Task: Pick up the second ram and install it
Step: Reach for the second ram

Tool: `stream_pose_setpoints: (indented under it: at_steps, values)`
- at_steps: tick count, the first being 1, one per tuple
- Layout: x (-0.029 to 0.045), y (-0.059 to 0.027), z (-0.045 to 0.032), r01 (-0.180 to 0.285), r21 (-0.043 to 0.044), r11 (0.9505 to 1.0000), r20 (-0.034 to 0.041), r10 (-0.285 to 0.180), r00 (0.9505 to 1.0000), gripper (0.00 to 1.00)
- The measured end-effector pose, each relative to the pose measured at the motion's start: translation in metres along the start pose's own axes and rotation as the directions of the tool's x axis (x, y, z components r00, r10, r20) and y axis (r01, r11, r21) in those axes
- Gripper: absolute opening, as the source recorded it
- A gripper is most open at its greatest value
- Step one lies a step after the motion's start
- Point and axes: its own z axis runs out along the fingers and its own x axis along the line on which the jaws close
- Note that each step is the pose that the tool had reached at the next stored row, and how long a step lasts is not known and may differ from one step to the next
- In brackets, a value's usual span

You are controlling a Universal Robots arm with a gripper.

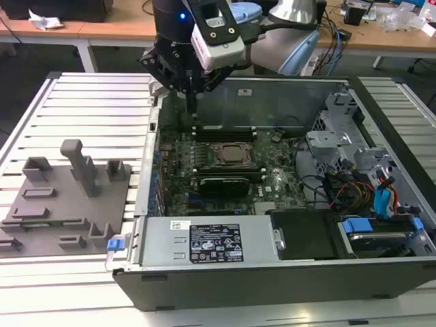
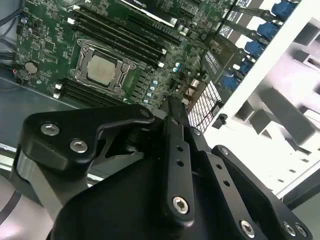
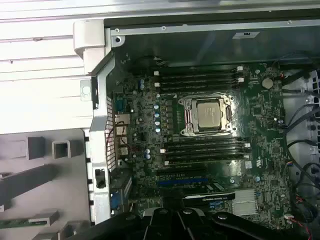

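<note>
Gripper above the open computer case, second ram standing outside in the fixture.

In the exterior view the gripper [image 1: 193, 103] hangs over the far corner of the computer case [image 1: 272, 276] at the exterior view's left. It points down at the far edge of the motherboard [image 1: 178, 170], beyond and well to the left of the CPU socket [image 1: 231, 154]. Its fingers [image 2: 173, 107] are drawn together to a narrow tip, and nothing shows between them. In the first wrist view the second ram [image 3: 30, 220] is a thin green strip standing on its long edge in the grey fixture block [image 3: 60, 150], outside the case wall and well apart from the gripper. In the exterior view that fixture sits on the slatted table [image 1: 88, 102], at the exterior view's left of the case.
</note>
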Motion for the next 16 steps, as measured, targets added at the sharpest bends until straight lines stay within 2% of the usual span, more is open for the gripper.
stream_pose_setpoints:
  at_steps: [1,2,3,16]
  values:
    - [0.0092,-0.0007,-0.0003,0.000,0.0001,1.0000,0.0000,0.000,1.0000,0.11]
    - [0.0155,-0.0012,-0.0004,0.000,0.0001,1.0000,0.0000,0.000,1.0000,0.11]
    - [0.0183,-0.0014,-0.0005,0.000,0.0001,1.0000,0.0000,0.000,1.0000,0.11]
    - [0.0428,-0.0032,-0.0010,0.000,0.0001,1.0000,0.0000,0.000,1.0000,0.11]
